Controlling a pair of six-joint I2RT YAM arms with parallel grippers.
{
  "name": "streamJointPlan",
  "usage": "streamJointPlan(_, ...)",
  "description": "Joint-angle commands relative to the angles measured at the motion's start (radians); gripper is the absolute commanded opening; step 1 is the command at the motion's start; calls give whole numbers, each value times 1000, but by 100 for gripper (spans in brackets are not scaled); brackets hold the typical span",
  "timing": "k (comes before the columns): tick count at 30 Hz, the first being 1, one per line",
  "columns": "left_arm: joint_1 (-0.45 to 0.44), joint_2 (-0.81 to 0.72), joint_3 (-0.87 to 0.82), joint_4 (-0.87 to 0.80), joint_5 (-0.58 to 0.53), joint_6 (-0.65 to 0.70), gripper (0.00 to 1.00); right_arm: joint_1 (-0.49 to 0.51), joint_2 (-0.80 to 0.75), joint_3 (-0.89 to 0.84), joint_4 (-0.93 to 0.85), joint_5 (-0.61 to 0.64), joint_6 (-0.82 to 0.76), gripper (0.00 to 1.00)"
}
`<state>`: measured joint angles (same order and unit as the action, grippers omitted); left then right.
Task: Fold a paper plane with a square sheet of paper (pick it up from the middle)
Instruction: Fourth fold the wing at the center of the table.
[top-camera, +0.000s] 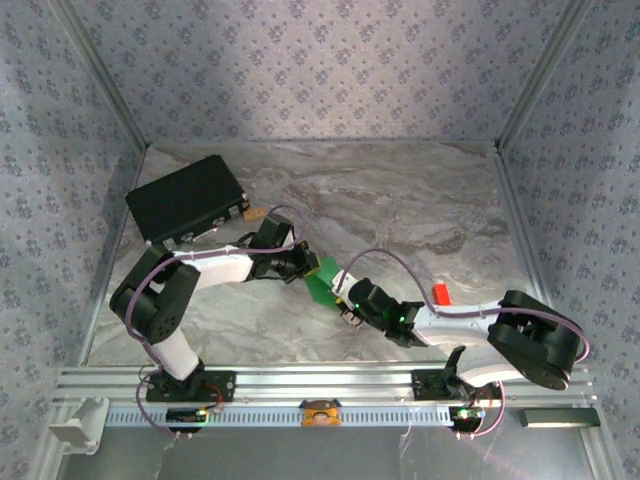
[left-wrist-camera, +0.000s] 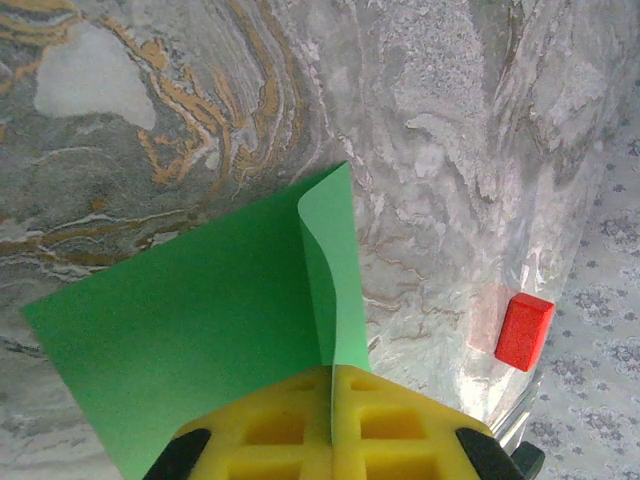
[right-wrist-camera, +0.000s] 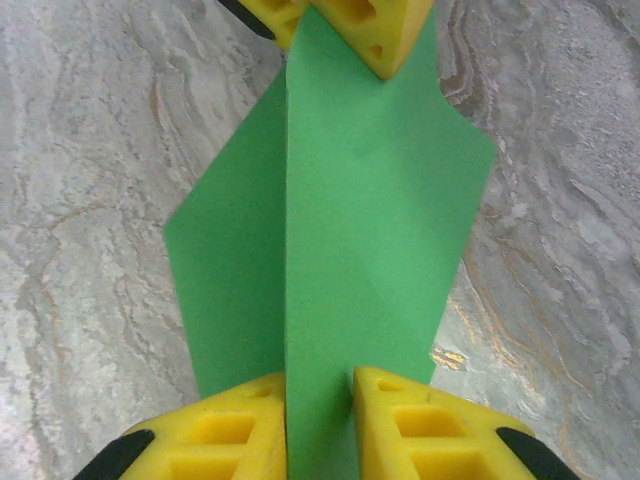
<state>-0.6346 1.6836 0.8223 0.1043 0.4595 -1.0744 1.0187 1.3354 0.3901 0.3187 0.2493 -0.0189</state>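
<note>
The left claw (left-wrist-camera: 330, 425) is clamped and the right claw (right-wrist-camera: 320, 420) is still part open on opposite ends of the green sheet of paper (right-wrist-camera: 360, 220), held above the table (top-camera: 400, 210), so uneven pulling once both are shut could tear it.

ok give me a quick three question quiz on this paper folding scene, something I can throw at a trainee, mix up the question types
1. True or false: both grippers are shut on the green paper.
2. Multiple choice: the small red block in the top view lies (A) on the black case, (B) on the table beside the right arm, (C) between the left gripper's fingers.
3. Fill in: in the top view the black case sits at the table's far ____ corner.

Key
1. False: the left gripper pinches the paper, but the right gripper is still part open with the paper between its yellow pads.
2. B
3. left
</note>
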Motion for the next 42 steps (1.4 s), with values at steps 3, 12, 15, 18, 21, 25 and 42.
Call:
streamJointPlan(3, 1, 8, 26, -13, 17, 8, 0, -5, -14, 1, 23, -4, 20, 24)
streamJointPlan(12, 1, 5, 25, -12, 15, 8, 0, -8, -10, 5, -1, 7, 17, 14)
streamJointPlan(15, 1, 5, 26, -13, 13, 9, 0, -8, -13, 3, 3, 0, 20, 11)
streamJointPlan(18, 2, 2, 25, -12, 10, 10, 0, -8, -10, 3, -1, 0, 26, 8)
streamJointPlan(21, 0, -17, 19, -4, 0, 15, 8, -16, -7, 6, -5, -23, 50, 5)
streamJointPlan(25, 2, -123, -8, -40, -89, 39, 42, -48, 21, 10, 15, -127, 118, 2)
streamJointPlan(42, 14, -239, -67, -88, -154, 44, 45, -180, 156, 9, 163, -393, 481, 0)
